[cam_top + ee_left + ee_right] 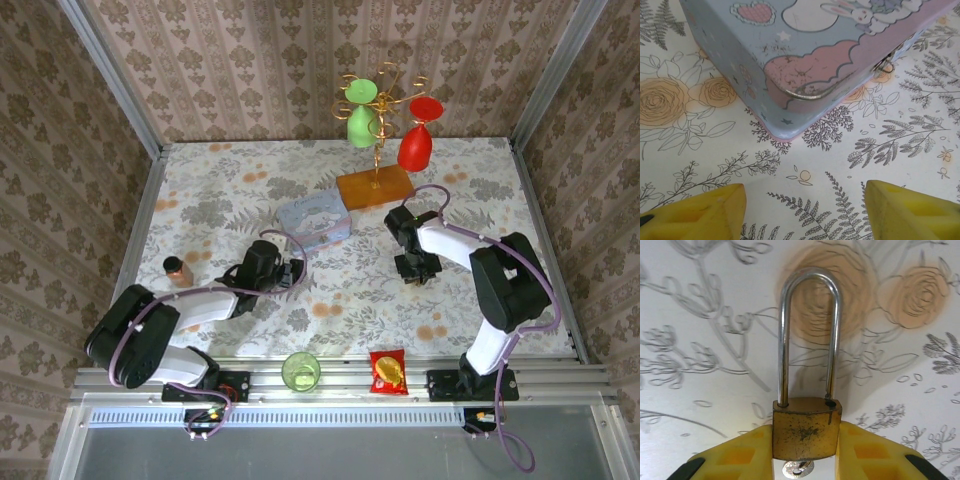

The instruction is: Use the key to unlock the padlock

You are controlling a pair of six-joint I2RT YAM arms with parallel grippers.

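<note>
Padlock (802, 427) flanks: covered by the yellow fingers (740, 457) of my right hand (805, 440), one pressed on each side.
Shackle (810, 285), right leg: I cannot tell whether it sits seated in the brass body or stands lifted clear.
Silver piece (797, 469) under the padlock: cut off by the bottom edge; I cannot tell whether it is a key or a keyhole plate.
Right fingers: they run off the bottom edge just past the tips.
Pale blue tin (805, 50): cut off by the top edge of the left wrist view; one corner and part of the lid are in frame.
Tin's clasp (885, 62): half tucked under the lid rim; I cannot tell whether it is latched.
Left hand (804, 192): both yellow tips are cut off by the bottom edge.
Padlock from above: too small beneath my right hand to make out.
</note>
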